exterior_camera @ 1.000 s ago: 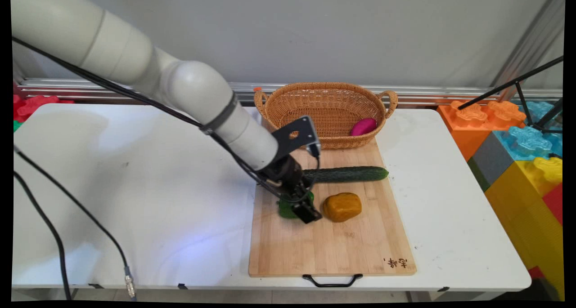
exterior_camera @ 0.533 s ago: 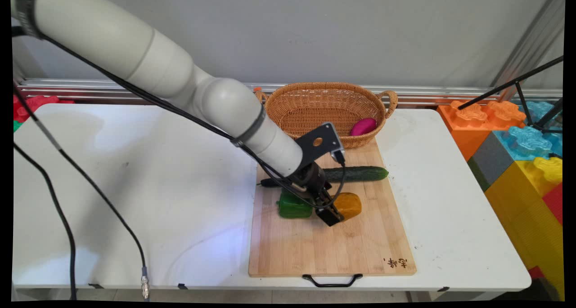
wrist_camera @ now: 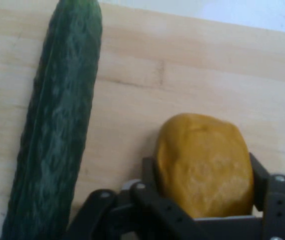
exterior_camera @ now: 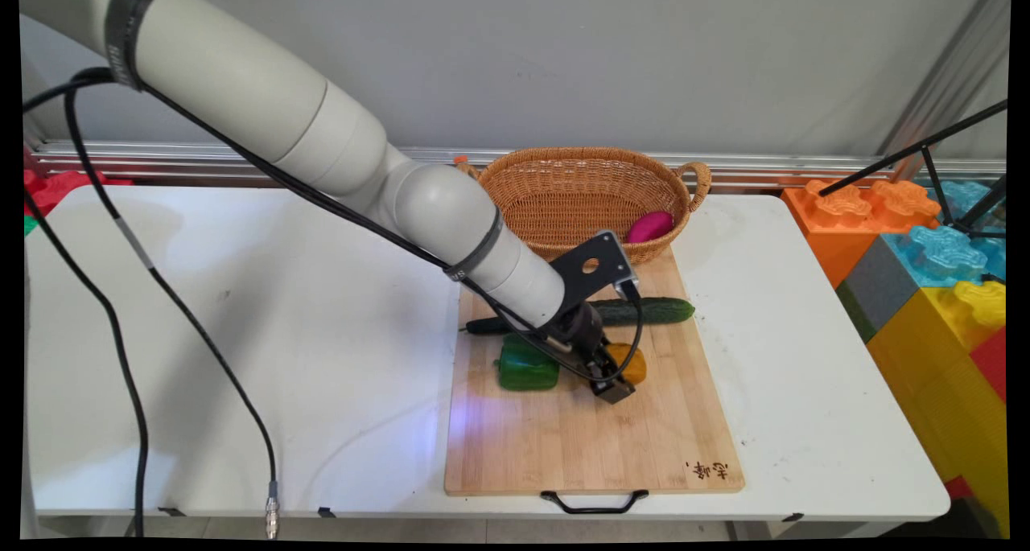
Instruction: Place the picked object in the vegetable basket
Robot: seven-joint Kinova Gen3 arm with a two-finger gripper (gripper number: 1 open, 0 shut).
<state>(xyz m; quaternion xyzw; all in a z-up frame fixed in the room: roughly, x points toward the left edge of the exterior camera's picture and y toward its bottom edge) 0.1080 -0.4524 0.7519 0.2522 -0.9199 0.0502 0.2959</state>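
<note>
**Tool astride the yellow lump on the cutting board**

We see the tool [exterior_camera: 613, 388] low over the wooden cutting board [exterior_camera: 591, 438], which lies on the white counter [exterior_camera: 241, 334]. In the hand view the tool [wrist_camera: 205, 192] has its two fingers closed, one on each side of a yellow-orange lump [wrist_camera: 202, 162], maybe a potato. The fingers [wrist_camera: 262, 182] sit against the lump's flanks and grip it. The lump rests on the board. In the main view the lump [exterior_camera: 636, 362] is mostly hidden behind the tool.

We note a long dark-green cucumber [wrist_camera: 55, 125] lying on the board just beside the lump, apart from it. In the main view the cucumber [exterior_camera: 656, 310] runs across the board behind the tool, partly covered by the arm.

A green pepper [exterior_camera: 527, 364] sits on the board near the tool, on its left in the main view, not touching it.

A wicker basket [exterior_camera: 579, 173] stands at the board's far end, with a magenta rounded thing [exterior_camera: 650, 226] inside. Big coloured blocks [exterior_camera: 925, 253] stand off the counter's right end.
</note>
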